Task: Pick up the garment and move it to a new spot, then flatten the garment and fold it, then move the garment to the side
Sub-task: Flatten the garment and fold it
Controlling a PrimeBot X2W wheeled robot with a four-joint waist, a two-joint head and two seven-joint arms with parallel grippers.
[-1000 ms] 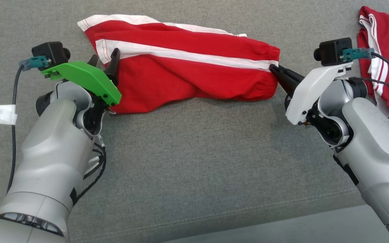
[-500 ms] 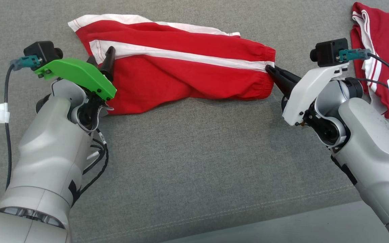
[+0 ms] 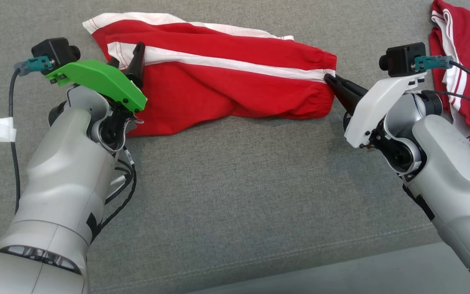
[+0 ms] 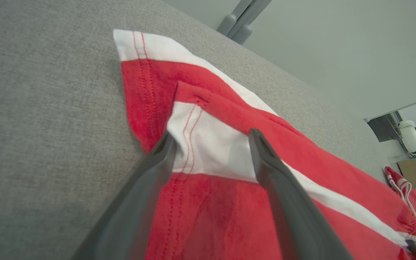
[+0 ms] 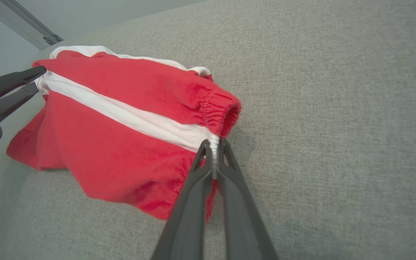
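Comparing with half a second back, I see my left gripper (image 3: pixel 126 57) has edged further onto the red garment (image 3: pixel 227 87). It stands open astride the white stripe (image 4: pixel 211 151) near the hem end. My right gripper (image 5: pixel 213 146) is clenched on the gathered elastic edge at the opposite end. The garment lies stretched between them on the grey fabric surface (image 3: pixel 239 196).
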